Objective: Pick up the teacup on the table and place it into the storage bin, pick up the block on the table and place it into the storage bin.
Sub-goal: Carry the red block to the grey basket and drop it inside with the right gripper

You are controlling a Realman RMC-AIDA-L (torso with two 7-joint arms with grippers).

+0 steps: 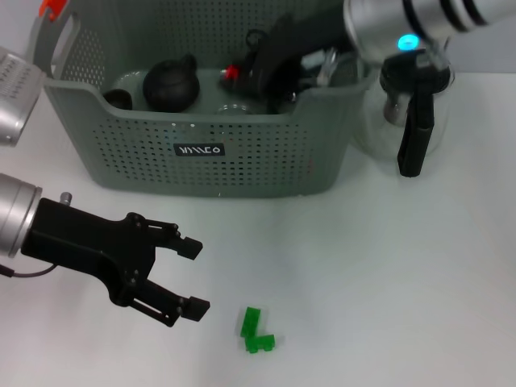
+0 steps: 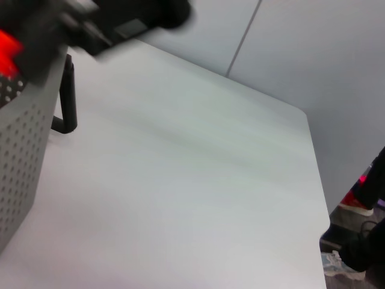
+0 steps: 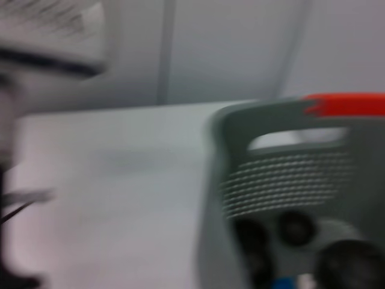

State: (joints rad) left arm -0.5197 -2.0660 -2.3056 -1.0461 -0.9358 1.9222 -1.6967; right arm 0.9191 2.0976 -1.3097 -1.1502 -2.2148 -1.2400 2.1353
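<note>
The green block [image 1: 257, 331] lies on the white table [image 1: 387, 266], just right of the left gripper [image 1: 193, 277], whose jaws gape empty. Behind, the right gripper [image 1: 250, 76] reaches into the grey storage bin [image 1: 201, 153] among dark teaware; its grip cannot be told.

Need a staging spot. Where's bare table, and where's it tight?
Free: the table right of the green block, below the glass jug; also the strip between the storage bin and block. Tight: inside the bin, where the right gripper reaches; near-left, the open left gripper.
</note>
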